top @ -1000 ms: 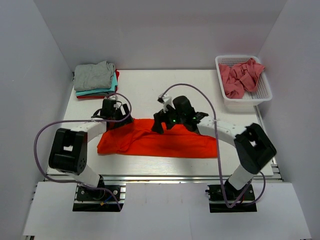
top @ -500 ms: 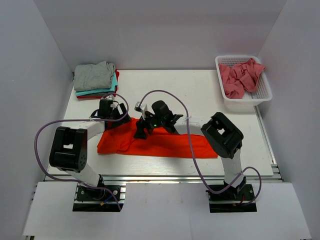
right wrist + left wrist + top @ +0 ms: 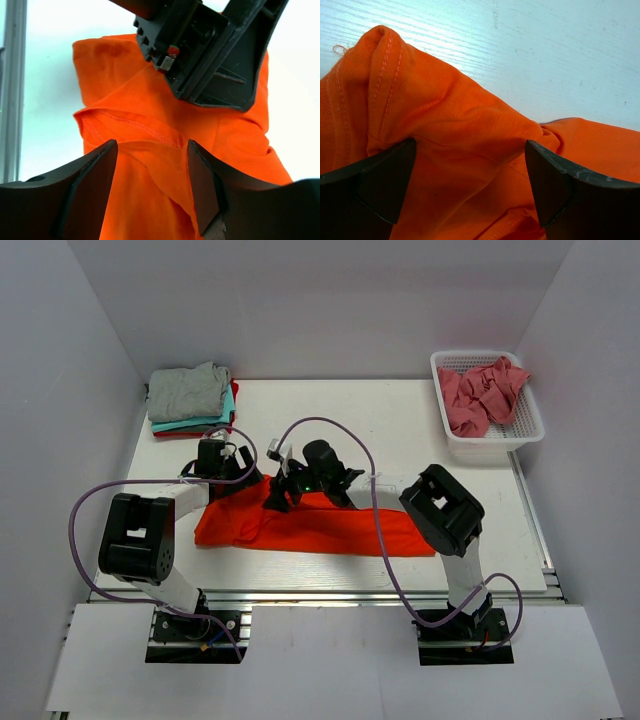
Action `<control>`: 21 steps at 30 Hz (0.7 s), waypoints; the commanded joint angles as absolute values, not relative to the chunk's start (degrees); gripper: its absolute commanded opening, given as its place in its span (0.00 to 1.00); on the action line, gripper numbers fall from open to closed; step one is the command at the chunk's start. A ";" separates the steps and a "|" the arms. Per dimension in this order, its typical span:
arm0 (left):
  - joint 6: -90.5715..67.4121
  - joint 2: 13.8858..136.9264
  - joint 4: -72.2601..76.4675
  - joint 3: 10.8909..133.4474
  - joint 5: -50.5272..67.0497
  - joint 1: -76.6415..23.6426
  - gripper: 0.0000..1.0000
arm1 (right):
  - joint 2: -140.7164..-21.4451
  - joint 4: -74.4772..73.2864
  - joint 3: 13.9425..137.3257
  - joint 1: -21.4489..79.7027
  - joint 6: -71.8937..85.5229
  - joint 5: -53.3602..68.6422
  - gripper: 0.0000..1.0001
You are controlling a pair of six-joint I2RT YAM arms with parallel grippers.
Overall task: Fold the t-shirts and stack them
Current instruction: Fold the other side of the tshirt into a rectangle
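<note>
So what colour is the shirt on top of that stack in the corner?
Grey; the top shirt shows best in the overhead view.

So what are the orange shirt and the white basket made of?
The bright orange-red t-shirt looks like soft matte cloth, maybe cotton: it wrinkles and shows stitched seams. The white mesh basket looks like stiff plastic, from its moulded grid of holes.

Right fingers (image 3: 92, 195) sweep left along the orange shirt (image 3: 340, 530)
From the shirt's middle they have crossed toward the left fingers (image 3: 385, 185) and now sit just beside them. Most of the travel came early, then only a slight creep, and the raised cloth edge stayed where it was.
</note>
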State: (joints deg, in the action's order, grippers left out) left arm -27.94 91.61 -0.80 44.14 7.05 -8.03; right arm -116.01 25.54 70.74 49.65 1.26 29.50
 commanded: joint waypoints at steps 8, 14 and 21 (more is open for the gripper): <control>-28.48 90.09 -2.20 42.71 8.17 -7.47 1.00 | -122.17 21.98 77.26 50.36 -1.76 28.82 0.60; -28.48 90.70 -3.43 43.24 7.12 -7.47 1.00 | -117.78 24.51 70.79 50.62 -0.44 29.36 0.16; -28.48 92.37 -4.65 44.30 5.98 -7.47 1.00 | -110.23 27.15 62.25 50.80 1.67 30.24 0.17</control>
State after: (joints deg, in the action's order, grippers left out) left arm -28.12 91.44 -0.86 43.99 7.11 -7.66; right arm -115.09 23.16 64.95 50.39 0.45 29.06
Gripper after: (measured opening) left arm 0.997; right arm 0.170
